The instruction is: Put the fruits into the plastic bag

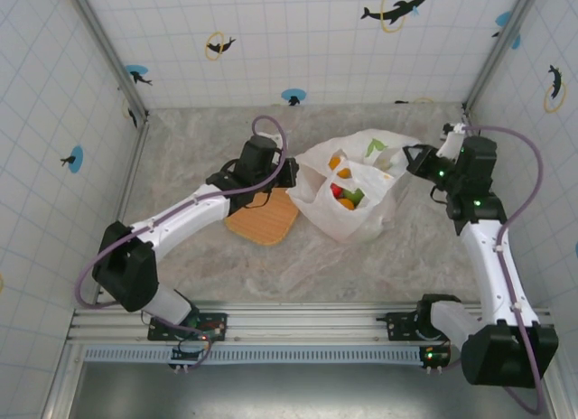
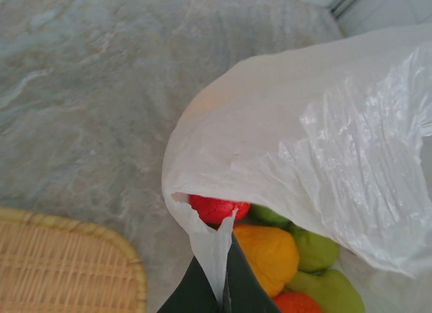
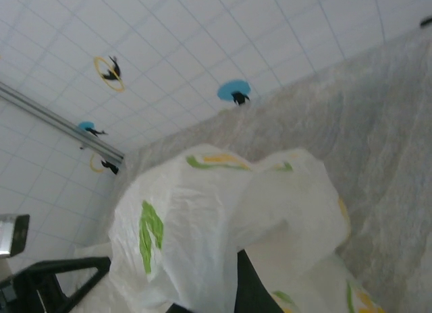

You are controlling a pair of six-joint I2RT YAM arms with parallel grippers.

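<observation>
The plastic bag [image 1: 361, 198], thin white film with green and yellow print, stands open in the middle of the table. Several fruits [image 1: 346, 195] lie inside it. In the left wrist view they are a red one [image 2: 217, 208], an orange one [image 2: 270, 252] and green ones [image 2: 314, 249] under the bag's [image 2: 304, 151] rim. My left gripper [image 1: 291, 173] is shut on the bag's left edge, with film pinched between its dark fingers [image 2: 253, 289]. My right gripper [image 1: 413, 157] is shut on the bag's right edge. The bag [image 3: 216, 218] drapes over its fingers [image 3: 251, 286].
A flat tan woven mat [image 1: 263, 217] lies on the marble tabletop [image 1: 271, 265] just left of the bag, under my left wrist; its corner [image 2: 61, 266] is near the bag's rim. Tiled walls close in the back and both sides.
</observation>
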